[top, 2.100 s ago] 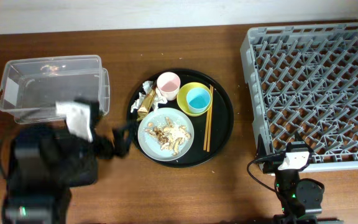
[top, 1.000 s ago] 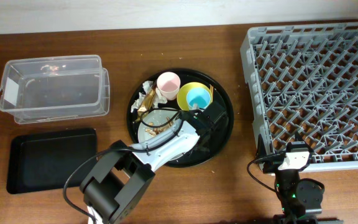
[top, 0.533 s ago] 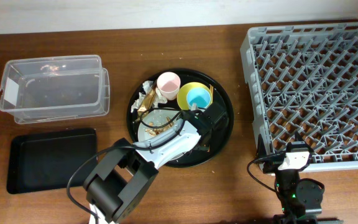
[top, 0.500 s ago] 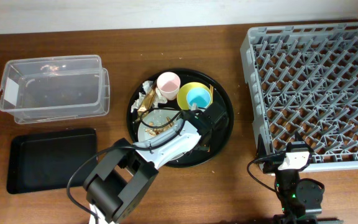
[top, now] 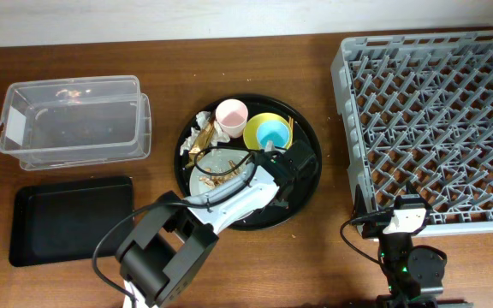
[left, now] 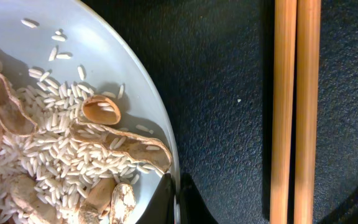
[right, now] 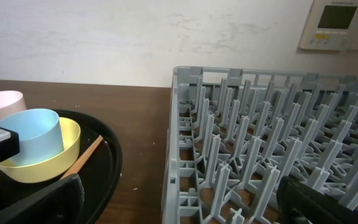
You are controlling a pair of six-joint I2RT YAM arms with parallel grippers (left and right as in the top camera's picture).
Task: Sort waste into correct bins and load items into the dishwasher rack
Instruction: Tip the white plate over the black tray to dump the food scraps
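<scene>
My left gripper [left: 178, 202] is shut on the right rim of the pale plate [left: 138, 87], one finger on each side of the edge. Rice and peanut-shell scraps [left: 73, 149] cover the plate. The chopsticks [left: 296, 106] lie side by side on the round black tray to its right. From overhead the left gripper [top: 281, 171] and arm cover much of the plate [top: 205, 184]. The pink cup [top: 232, 112], the yellow bowl [top: 262, 141] holding the blue cup [top: 272, 134], and the crumpled napkins [top: 202, 128] sit behind it. My right gripper [right: 179, 208] hangs open at the dishwasher rack [right: 260, 149].
The clear tub [top: 71, 120] stands at the far left with the shallow black tray [top: 71, 218] in front of it. The round black tray [top: 308, 184] lies mid-table, a strip of bare wood between it and the rack [top: 435, 120].
The left arm swung from the tub side over to the round tray, and its jaws have closed on the plate's rim. The right arm has not moved.
</scene>
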